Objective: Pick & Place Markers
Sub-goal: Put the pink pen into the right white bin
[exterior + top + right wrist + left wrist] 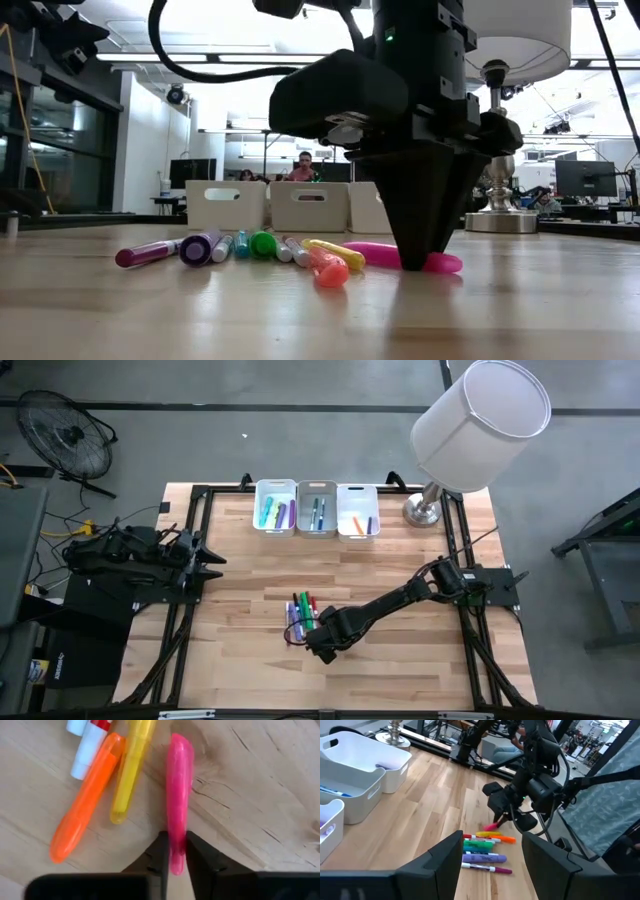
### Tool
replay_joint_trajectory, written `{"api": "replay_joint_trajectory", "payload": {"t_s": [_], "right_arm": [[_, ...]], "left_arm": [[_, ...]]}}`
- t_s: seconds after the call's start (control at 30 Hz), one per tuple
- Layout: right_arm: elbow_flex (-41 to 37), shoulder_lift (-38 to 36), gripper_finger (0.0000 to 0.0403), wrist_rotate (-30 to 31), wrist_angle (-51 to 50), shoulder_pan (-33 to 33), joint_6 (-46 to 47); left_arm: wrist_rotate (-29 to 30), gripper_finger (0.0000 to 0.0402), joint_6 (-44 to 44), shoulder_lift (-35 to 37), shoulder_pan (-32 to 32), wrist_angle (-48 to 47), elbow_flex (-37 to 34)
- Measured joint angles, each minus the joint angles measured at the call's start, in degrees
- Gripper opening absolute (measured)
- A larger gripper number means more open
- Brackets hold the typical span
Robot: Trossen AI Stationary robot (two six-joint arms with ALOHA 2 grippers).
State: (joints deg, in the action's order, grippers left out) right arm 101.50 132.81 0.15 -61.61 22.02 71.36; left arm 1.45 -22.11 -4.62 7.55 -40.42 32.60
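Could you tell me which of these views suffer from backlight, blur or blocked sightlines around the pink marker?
Low view: bright ceiling lights leave the right tool a dark silhouette over the pink marker. Right wrist view: the marker is crisp, the near fingers soft. Left wrist view: the left tool's blurred fingers block the foreground. High view: the lampshade hides the table's far right corner.

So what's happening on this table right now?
The right gripper is down at the table, fingers closed around a pink marker at the edge of a loose marker pile. The marker still lies on the wood. Three white bins at the back already hold some markers. The left arm waits at the side.
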Motion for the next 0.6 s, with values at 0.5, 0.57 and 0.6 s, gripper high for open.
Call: {"api": "replay_joint_trajectory", "payload": {"t_s": [0.5,0.57,0.6], "right_arm": [[-0.2,-1.66,0.0018,1.36,-0.32,0.07,8.24],[-0.44,-2.62,0.0018,3.1,-1.29,0.09,9.79],[-0.55,-3.12,0.0018,4.12,-2.43,0.11,10.41]], "left_arm": [[-0.06,0.0202,0.0,0.0,-0.01,0.02,0.0],[-0.04,0.0202,0.0,0.0,-0.01,0.04,0.0],[-0.04,0.0202,0.0,0.0,-0.01,0.05,0.0]]}}
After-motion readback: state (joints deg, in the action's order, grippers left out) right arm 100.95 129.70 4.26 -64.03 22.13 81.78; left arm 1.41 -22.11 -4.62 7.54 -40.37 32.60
